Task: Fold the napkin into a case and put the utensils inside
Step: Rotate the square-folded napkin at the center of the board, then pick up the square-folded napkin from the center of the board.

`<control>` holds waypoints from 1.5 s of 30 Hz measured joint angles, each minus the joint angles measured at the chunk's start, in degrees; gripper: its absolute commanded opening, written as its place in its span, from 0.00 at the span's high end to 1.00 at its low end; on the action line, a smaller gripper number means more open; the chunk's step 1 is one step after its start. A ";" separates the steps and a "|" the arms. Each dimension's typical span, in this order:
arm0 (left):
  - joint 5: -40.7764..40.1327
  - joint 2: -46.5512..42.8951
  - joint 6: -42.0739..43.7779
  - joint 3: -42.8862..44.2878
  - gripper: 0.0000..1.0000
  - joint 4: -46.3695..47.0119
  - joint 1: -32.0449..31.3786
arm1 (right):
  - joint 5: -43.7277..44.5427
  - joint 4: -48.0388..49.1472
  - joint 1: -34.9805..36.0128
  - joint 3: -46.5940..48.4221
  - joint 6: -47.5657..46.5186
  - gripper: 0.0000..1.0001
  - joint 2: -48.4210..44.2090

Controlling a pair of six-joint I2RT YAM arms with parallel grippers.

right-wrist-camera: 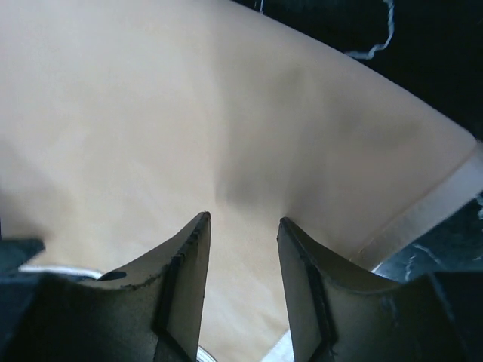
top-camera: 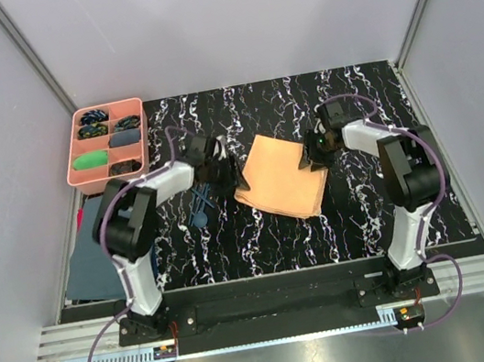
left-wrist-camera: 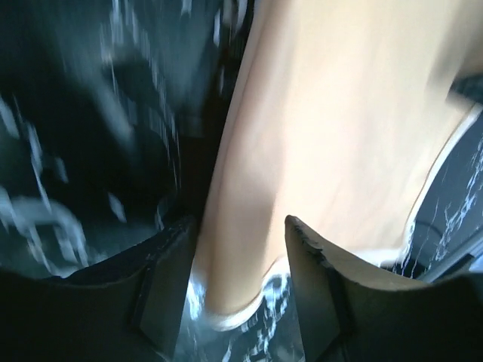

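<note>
I am watching napkin (top-camera: 280, 176): left gripper (left-wrist-camera: 240, 222) straddling its left corner, right gripper (right-wrist-camera: 243, 219) hovering over its right edge, both half-open, pinching nothing

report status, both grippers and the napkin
Left gripper open around a corner of the napkin. Right gripper open over its opposite edge. Napkin on the table, folding not finished. Utensils beside it, nothing blocking.

The top view looks down from behind; both wrist views sit close over the shared napkin (top-camera: 280, 175).
</note>
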 measured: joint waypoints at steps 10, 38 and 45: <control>-0.44 -12.24 -5.79 -12.76 0.33 0.20 -2.16 | 6.19 -7.23 0.00 -5.66 -0.48 0.19 -11.45; 2.21 -5.49 -3.67 -2.73 0.52 -5.33 -1.18 | -3.80 15.41 0.22 -43.56 45.70 0.44 -34.38; 1.95 -5.64 -3.04 -4.02 0.62 -5.49 -1.18 | -3.72 17.49 0.44 -44.76 48.85 0.50 -34.45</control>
